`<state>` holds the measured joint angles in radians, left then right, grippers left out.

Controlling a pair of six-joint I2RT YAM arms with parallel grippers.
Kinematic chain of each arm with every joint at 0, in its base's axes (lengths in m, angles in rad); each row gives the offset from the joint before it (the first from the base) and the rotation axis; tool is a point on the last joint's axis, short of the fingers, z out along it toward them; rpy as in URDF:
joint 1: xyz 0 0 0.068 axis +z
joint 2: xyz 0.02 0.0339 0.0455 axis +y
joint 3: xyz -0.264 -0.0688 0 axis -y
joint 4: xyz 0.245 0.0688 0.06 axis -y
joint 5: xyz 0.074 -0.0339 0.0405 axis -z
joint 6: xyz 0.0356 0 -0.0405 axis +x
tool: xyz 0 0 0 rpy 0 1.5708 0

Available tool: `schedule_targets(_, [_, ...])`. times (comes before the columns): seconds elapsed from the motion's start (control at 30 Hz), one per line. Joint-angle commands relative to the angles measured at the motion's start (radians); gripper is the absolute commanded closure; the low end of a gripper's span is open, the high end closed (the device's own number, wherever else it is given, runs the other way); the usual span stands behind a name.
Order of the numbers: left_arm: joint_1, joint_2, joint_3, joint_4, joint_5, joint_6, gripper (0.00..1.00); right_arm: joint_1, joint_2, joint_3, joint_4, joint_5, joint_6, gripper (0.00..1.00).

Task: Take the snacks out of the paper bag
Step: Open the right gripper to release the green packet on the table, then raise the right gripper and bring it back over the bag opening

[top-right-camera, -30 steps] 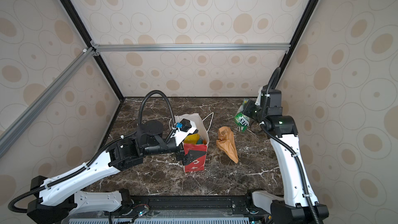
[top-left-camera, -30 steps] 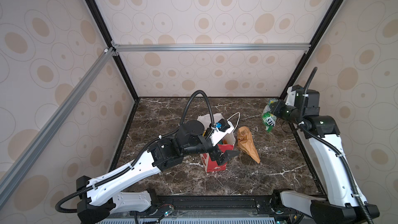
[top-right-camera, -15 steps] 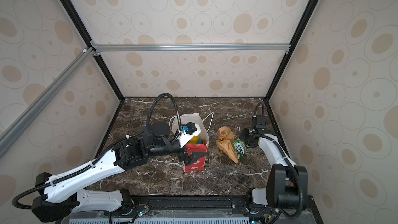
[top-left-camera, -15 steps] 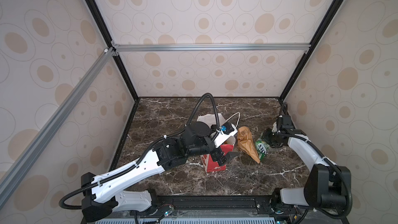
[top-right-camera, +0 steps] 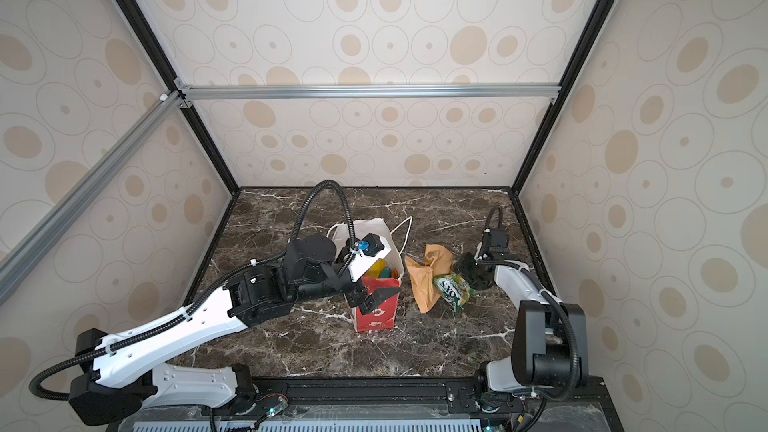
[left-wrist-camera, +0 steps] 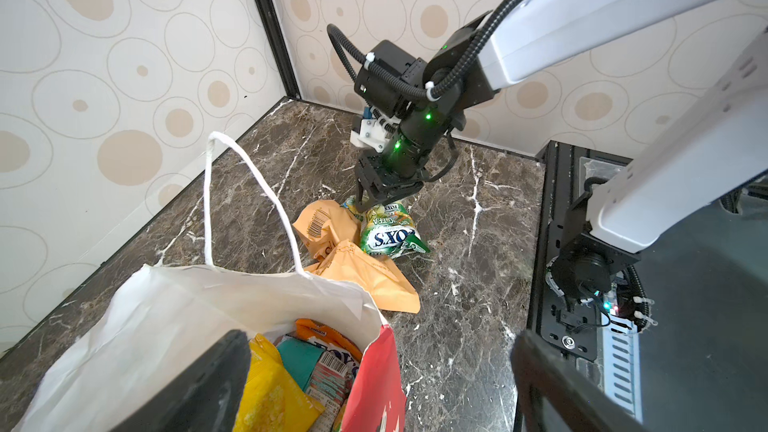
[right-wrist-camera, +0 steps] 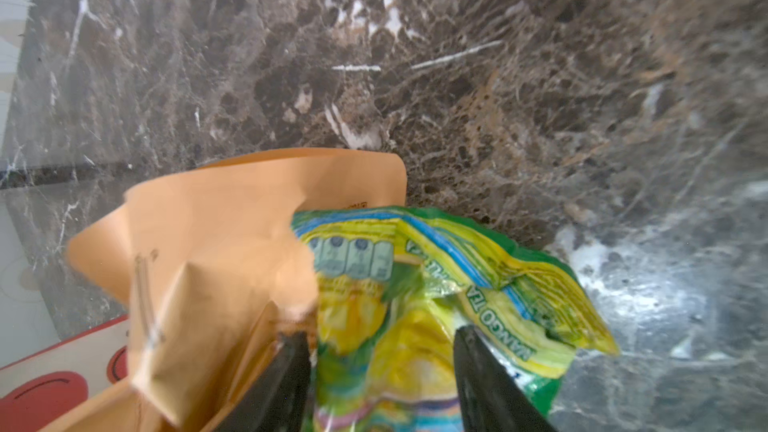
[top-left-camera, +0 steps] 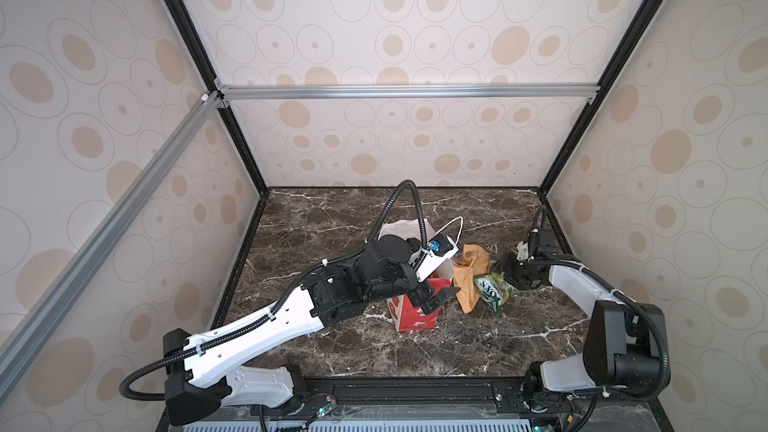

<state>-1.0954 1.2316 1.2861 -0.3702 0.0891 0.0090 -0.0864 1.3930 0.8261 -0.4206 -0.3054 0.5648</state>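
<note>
Low over the tabletop's (top-left-camera: pixel 332 222) three o'clock side, the right end effector (left-wrist-camera: pixel 379 201) hangs with its jaws parted astride the green FOX'S packet (left-wrist-camera: pixel 390 234). The packet lies flat on the marble, touching the tan kraft pouch (left-wrist-camera: pixel 365 280) at its nine o'clock. Farther toward nine o'clock stands the red paper bag (top-left-camera: pixel 411 313). The left end effector (top-left-camera: pixel 434 299) is spread wide at its rim. A yellow packet (left-wrist-camera: pixel 270 392), a teal packet (left-wrist-camera: pixel 299 357) and an orange FOX'S packet (left-wrist-camera: pixel 324 334) sit inside the bag.
</note>
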Motion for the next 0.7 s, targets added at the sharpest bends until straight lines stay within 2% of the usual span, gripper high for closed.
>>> schedule_targets(0.0, [-0.009, -0.013, 0.042, 0.033, -0.034, 0.02, 0.02, -0.003, -0.11, 0.024, -0.072, 0.015, -0.007, 0.28])
schedule_targets(0.1, [-0.008, -0.027, 0.039, 0.051, -0.066, 0.019, 0.02, -0.003, -0.2, 0.063, -0.108, -0.011, -0.017, 0.21])
schedule_targets(0.27, [-0.008, -0.062, 0.036, 0.073, -0.124, 0.009, 0.02, 0.023, -0.327, 0.174, -0.173, -0.055, -0.013, 0.16])
schedule_targets(0.43, [-0.003, -0.097, 0.028, 0.072, -0.247, -0.022, 0.02, 0.109, -0.38, 0.335, -0.242, -0.072, -0.036, 0.01])
schedule_targets(0.53, [0.02, -0.117, 0.027, 0.06, -0.315, -0.063, 0.03, 0.161, -0.376, 0.447, -0.266, -0.106, -0.036, 0.0])
schedule_targets(0.67, [0.09, -0.136, 0.03, 0.029, -0.341, -0.131, 0.03, 0.26, -0.34, 0.586, -0.276, -0.107, -0.034, 0.0])
